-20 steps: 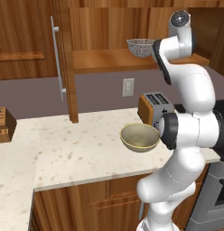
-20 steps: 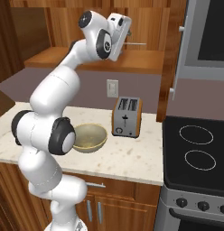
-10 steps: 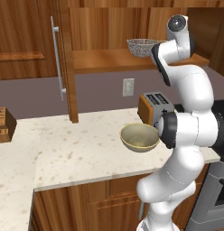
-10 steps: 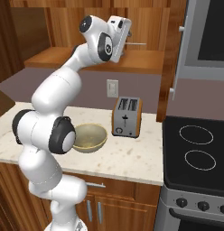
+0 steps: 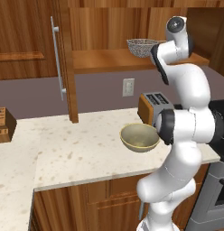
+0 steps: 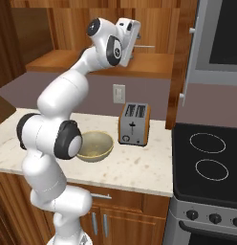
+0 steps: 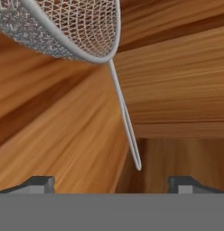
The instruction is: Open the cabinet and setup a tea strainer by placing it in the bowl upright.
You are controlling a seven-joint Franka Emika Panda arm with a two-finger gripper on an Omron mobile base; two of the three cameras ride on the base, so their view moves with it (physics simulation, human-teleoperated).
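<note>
With the cabinet door swung open, the arm has crept closer to the tea strainer on its shelf. The jaws stand spread and empty. The bowl waits on the countertop.

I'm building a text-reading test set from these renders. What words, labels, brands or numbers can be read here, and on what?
None: no readable text in any view.
The toaster carries a dark lever slot, no lettering.
The stove knobs show no legible marks.
The tea strainer, bowl and cabinet are unmarked.
</note>
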